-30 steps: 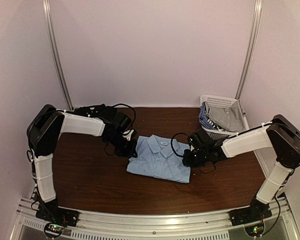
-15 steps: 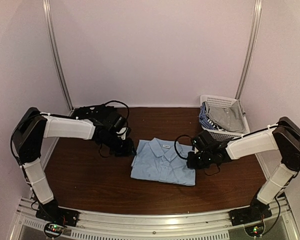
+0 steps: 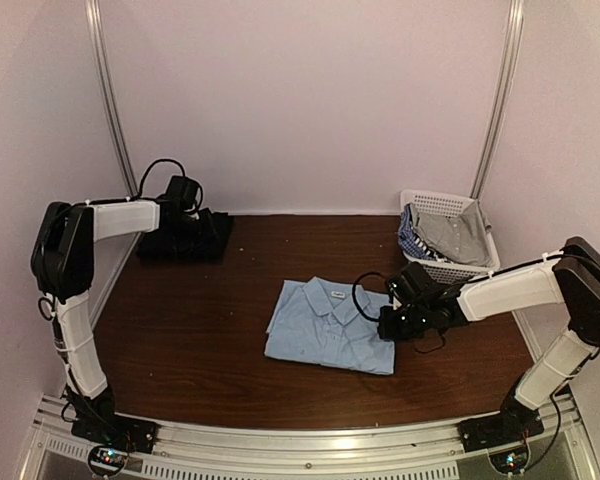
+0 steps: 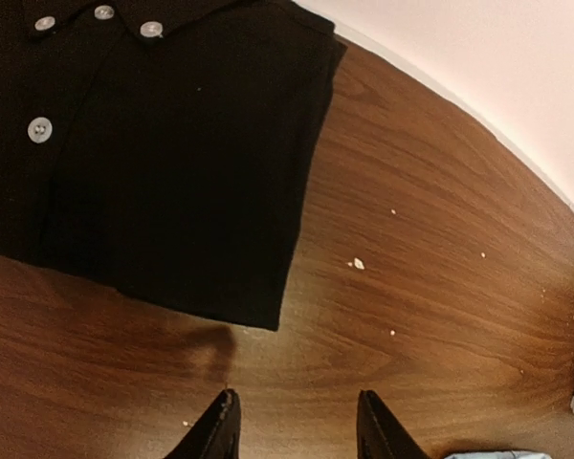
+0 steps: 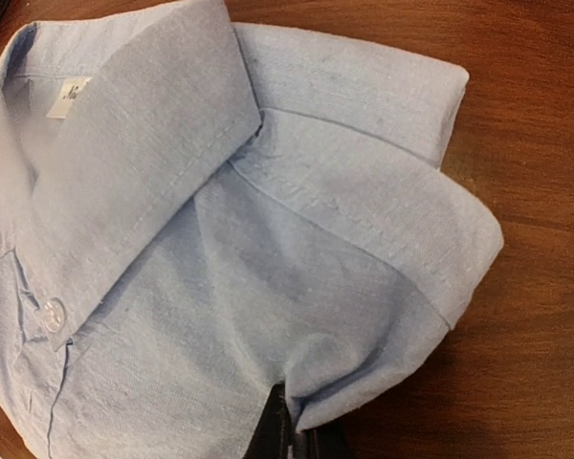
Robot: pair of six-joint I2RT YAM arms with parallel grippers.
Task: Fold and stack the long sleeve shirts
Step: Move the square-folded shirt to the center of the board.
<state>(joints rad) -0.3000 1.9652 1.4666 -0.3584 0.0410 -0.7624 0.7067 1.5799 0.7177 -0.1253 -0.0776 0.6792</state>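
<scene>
Bench (image 3: 210, 340): dark brown wood grain, with a few pale specks (image 4: 359, 263) on the surface. Item 1, light blue shirt (image 3: 330, 325): folded into a rectangle, collar toward 12 o'clock and slightly turned, lying flat near the middle of the bench. In the right wrist view, the light blue shirt (image 5: 220, 239) shows its collar, a neck label, two pale buttons and a folded-under sleeve edge. Item 2, black shirt (image 3: 185, 237): folded, lying flat in the far corner at 10 o'clock, well apart from the blue one. In the left wrist view, the black shirt (image 4: 163, 163) shows pale buttons along its placket. Item 3, white lattice basket (image 3: 435, 198): at 2 o'clock against the back wall, holding crumpled grey and checked clothes (image 3: 450, 232). Right end effector (image 3: 385, 325): at the 3 o'clock edge of the light blue shirt, low to the bench. Right end effector (image 5: 287, 435), close view: jaws closed together, pinching the edge of the shirt's side fold. Left end effector (image 4: 299, 428): raised above the bench just beside the black shirt's corner, toward 4 o'clock of it, jaws parted, bare wood showing between the fingers (image 4: 220, 430), gripping nothing.
</scene>
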